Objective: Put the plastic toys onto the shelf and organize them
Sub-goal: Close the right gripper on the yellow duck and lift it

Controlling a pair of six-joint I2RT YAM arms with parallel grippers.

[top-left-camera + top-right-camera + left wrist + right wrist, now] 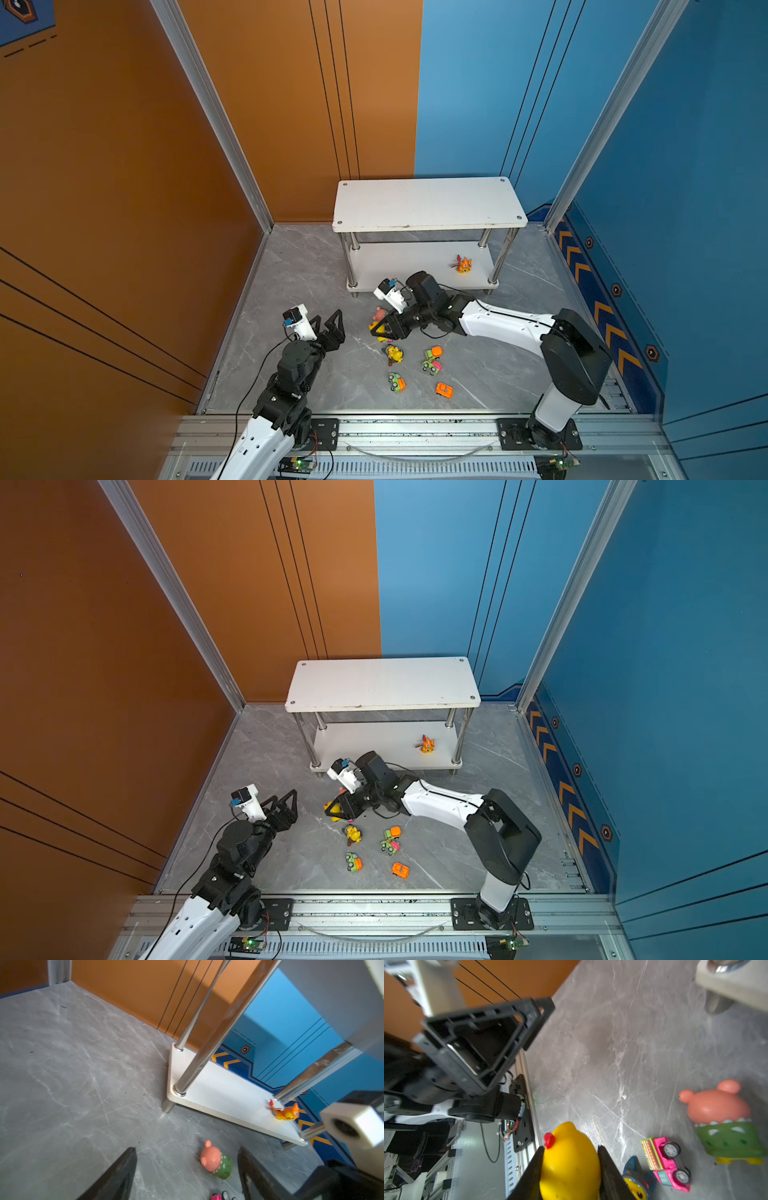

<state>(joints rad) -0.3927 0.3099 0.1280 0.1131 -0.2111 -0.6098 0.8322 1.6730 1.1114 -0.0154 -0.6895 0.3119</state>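
Observation:
My right gripper (pixel 570 1148) is shut on a yellow chick-like toy (pixel 571 1167) with a red comb, low over the floor in front of the shelf (pixel 428 203). Beside it a pink pig figurine (pixel 716 1105) in a green base and a pink car (pixel 664 1163) lie on the floor. My left gripper (pixel 187 1149) is open and empty, and the pig (pixel 216 1160) lies ahead between its fingers. An orange cat figurine (pixel 463 264) stands on the shelf's lower board. A yellow figurine (pixel 395 354), green cars (pixel 432 360) and an orange car (pixel 444 390) are scattered nearer the front.
The shelf's top board (pixel 382 683) is bare and its chrome legs (pixel 199 1059) stand close to the left gripper's path. Orange and blue walls enclose the grey marble floor (pixel 299 291). An aluminium rail (pixel 415 428) runs along the front.

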